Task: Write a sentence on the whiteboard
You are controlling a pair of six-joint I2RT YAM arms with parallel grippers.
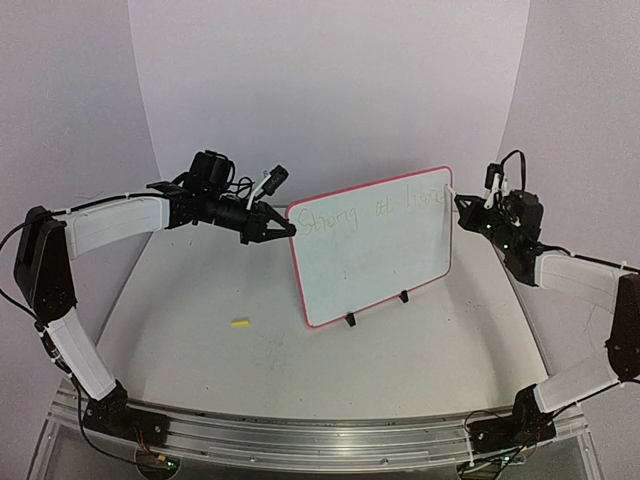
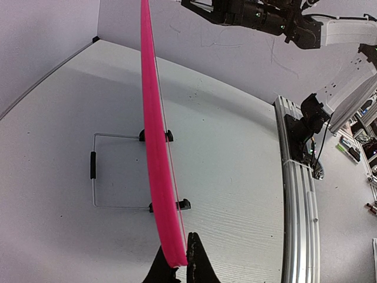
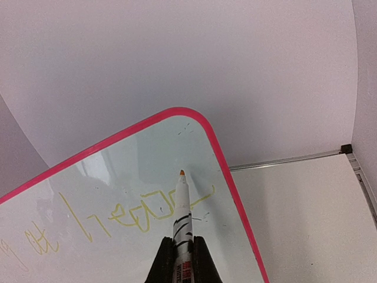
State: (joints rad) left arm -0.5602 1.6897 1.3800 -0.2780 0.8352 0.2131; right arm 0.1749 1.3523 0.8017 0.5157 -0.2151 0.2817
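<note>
The whiteboard [image 1: 375,255], white with a pink-red rim, stands tilted on small black feet at mid-table. The sentence [image 1: 375,208] is one faint yellow-green cursive line along its top, reading roughly "Strong at heart". My left gripper [image 1: 290,229] is shut on the board's upper left edge; in the left wrist view the pink rim [image 2: 154,147] runs between the fingers [image 2: 178,265]. My right gripper [image 1: 462,207] is at the board's top right corner, shut on a white marker [image 3: 181,221]. Its orange tip [image 3: 182,172] is at the board, by the word "heart" [image 3: 135,215].
A small yellow marker cap [image 1: 240,324] lies on the table left of the board. A wire stand [image 2: 112,171] props the board from behind. A metal rail [image 1: 300,435] runs along the near table edge. White walls enclose the back.
</note>
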